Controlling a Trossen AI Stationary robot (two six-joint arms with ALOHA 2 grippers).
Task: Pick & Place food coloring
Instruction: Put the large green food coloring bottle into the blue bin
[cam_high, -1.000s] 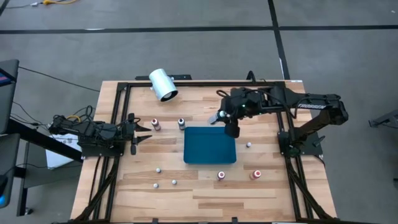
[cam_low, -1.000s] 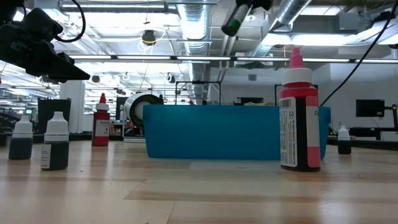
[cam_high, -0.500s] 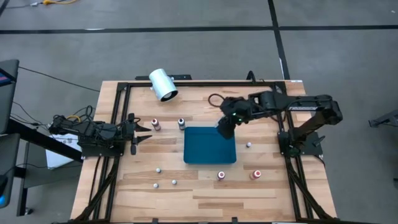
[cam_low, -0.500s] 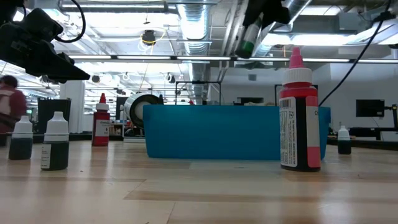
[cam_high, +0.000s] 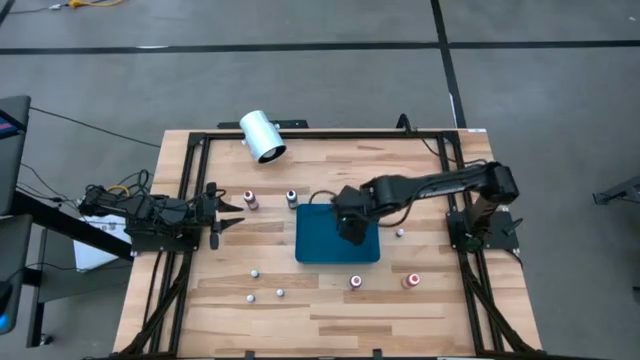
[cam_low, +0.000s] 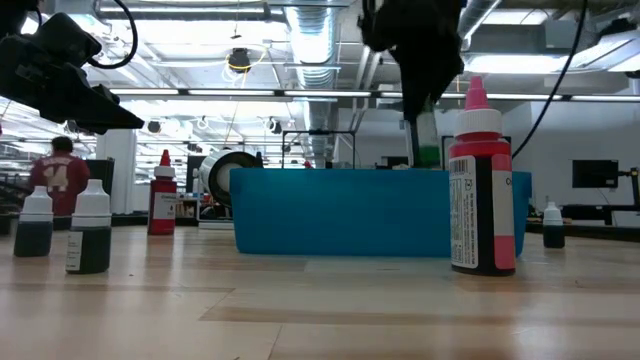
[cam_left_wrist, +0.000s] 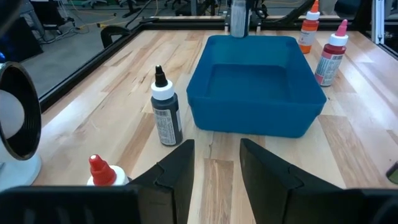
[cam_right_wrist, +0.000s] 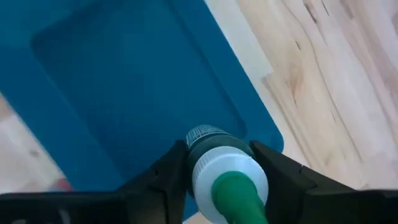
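Note:
A green food coloring bottle (cam_right_wrist: 225, 175) with a white cap and green tip hangs over the blue tray (cam_high: 320, 246), its lower end (cam_low: 428, 154) at about rim height. My right gripper (cam_high: 348, 222) is shut on it. My left gripper (cam_left_wrist: 216, 168) waits open at the table's left (cam_high: 228, 212), touching nothing. Other food coloring bottles stand upright on the wood: a red-capped one (cam_high: 250, 200) and a black one (cam_high: 292, 198) left of the tray, and two reddish ones (cam_high: 355, 283) (cam_high: 411, 281) near its front. My right gripper pinches the bottle's body, below the white cap, between its two fingers (cam_right_wrist: 169, 175), one on each side. The fingers come from above, pointing steeply down. The bottle hangs nearly upright, tip toward the wrist and base down, clear of the tray's floor.
A large white cylinder (cam_high: 262, 137) lies at the far left of the table. Several small white-capped bottles (cam_high: 255, 272) dot the near left, and one (cam_high: 400, 233) stands right of the tray. A black frame (cam_high: 190, 200) borders the wood.
My right gripper has come down from beyond the tray's far right corner to above the tray, toward the table's left and near edges. It has tipped from slanting to pointing steeply down. The bottle has gone from tilted to nearly upright and sunk to rim height.

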